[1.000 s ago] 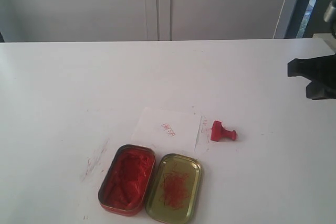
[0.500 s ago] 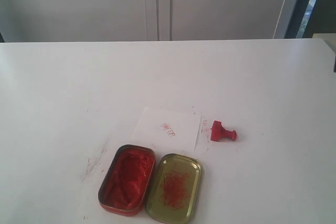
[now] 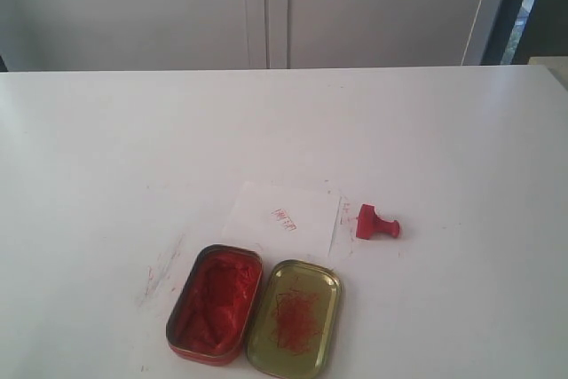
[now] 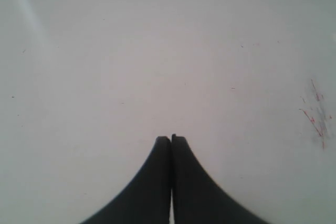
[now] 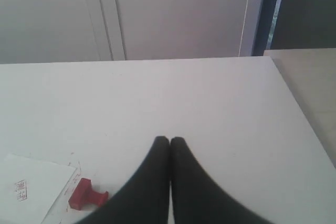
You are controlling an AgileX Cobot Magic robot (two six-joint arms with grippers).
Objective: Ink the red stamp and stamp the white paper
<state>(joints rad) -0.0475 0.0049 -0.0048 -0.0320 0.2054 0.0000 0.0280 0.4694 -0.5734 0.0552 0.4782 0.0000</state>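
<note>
The red stamp (image 3: 376, 223) lies on its side on the table, just right of the white paper (image 3: 282, 219), which carries a small red print. The right wrist view also shows the red stamp (image 5: 86, 194) and a corner of the white paper (image 5: 31, 186). My right gripper (image 5: 169, 140) is shut and empty, apart from the stamp. My left gripper (image 4: 170, 138) is shut and empty over bare tabletop. Neither gripper appears in the exterior view.
An open tin of red ink (image 3: 215, 303) and its gold lid (image 3: 295, 317) with red smears sit near the front edge, in front of the paper. Red ink specks (image 4: 314, 118) mark the table. Grey cabinet doors (image 3: 266, 6) stand behind the table.
The right arm, seen at the exterior view's right edge a second ago, has withdrawn out of that view. Stamp, paper and tins have not moved.
</note>
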